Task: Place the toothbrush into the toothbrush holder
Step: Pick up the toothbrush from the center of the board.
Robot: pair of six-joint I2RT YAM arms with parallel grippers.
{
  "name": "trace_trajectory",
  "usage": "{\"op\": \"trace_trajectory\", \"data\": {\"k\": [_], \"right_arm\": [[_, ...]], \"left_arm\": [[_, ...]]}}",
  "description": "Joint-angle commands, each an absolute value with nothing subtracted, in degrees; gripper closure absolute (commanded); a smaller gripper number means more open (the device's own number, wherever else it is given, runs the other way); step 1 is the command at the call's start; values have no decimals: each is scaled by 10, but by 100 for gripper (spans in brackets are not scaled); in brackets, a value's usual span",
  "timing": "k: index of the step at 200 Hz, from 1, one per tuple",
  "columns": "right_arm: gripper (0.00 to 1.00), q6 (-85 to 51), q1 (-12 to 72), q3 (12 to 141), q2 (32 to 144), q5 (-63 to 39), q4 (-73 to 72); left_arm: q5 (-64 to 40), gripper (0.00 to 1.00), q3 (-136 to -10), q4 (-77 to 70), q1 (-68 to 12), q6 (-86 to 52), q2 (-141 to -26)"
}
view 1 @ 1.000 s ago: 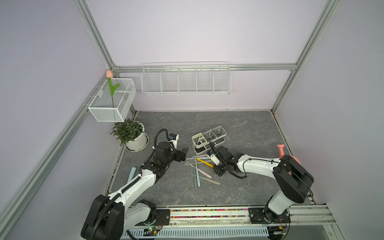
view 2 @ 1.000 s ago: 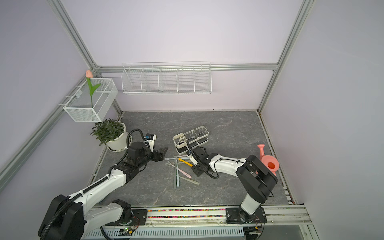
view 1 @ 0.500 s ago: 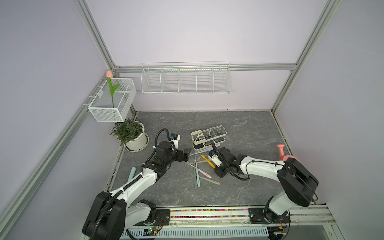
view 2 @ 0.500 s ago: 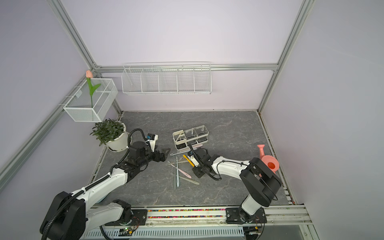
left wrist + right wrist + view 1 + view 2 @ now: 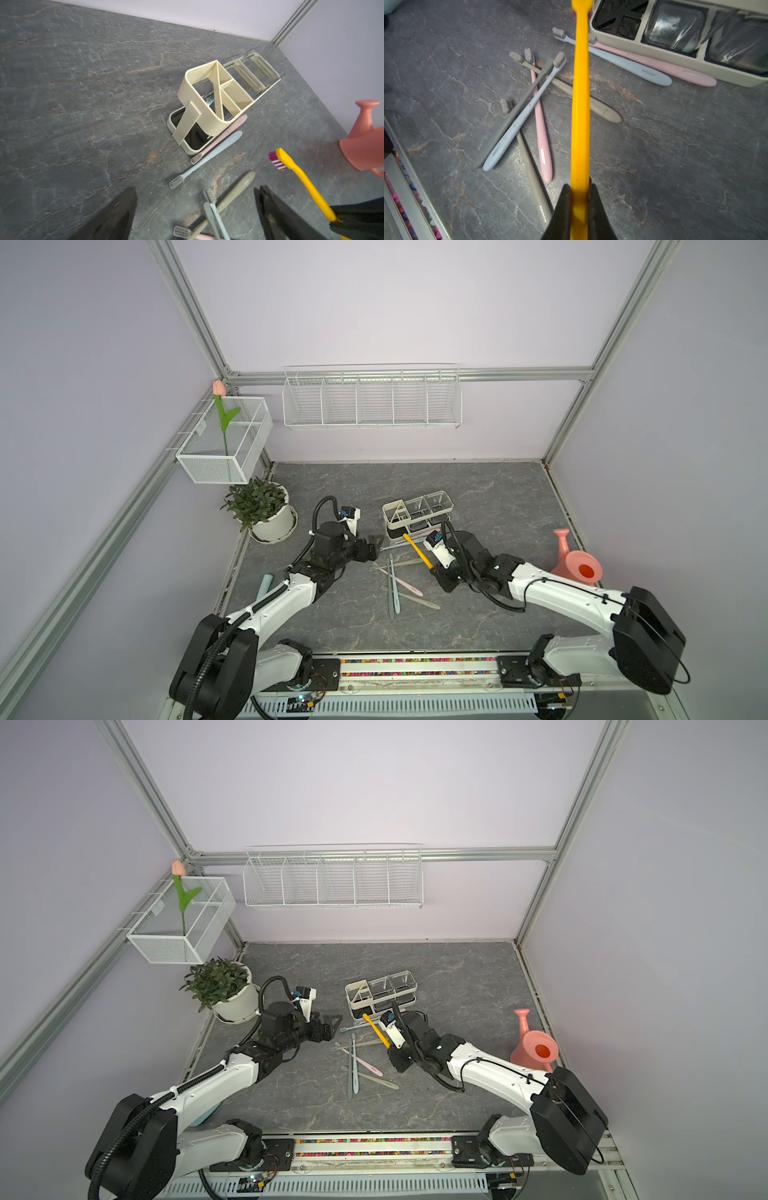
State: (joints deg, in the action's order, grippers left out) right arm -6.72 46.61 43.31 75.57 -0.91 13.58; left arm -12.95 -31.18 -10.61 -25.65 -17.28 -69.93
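Since my right claw [image 5: 579, 199] is pinched shut on the tail end of the yellow toothbrush [image 5: 580, 99], nearly the whole handle juts out ahead of it. The pink-and-white bristle head [image 5: 276, 161] sits at the far tip, just short of the toothbrush holder [image 5: 679, 62], which stands ahead of the claw and a little to one side. I judge this brush light and stiff, a hard, smooth plastic that could twist or slide in my grip. A hold nearer mid-handle would steady it, but the tail hold leaves the head end free to drop into the cream divided compartment. My left claw [image 5: 196, 188] hangs wide and empty, facing the holder. I see no writing on the yellow handle. The loose pastel brushes [image 5: 543, 128] lying beneath my right claw carry a small white brand word near their tails, too blurred to spell.
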Motion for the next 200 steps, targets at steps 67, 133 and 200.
{"op": "trace_trajectory", "data": {"k": [67,133,200], "right_arm": [[93,-76,469,436,765,2,94],[93,-80,468,439,780,-7,55],[93,-77,469,425,766,-48,31]], "left_arm": [[-300,14,-420,-89,-295,-241,-818],[-294,18,-445,-82,-331,-238,-848],[-314,28,-464,-115,-339,-261,-902]]}}
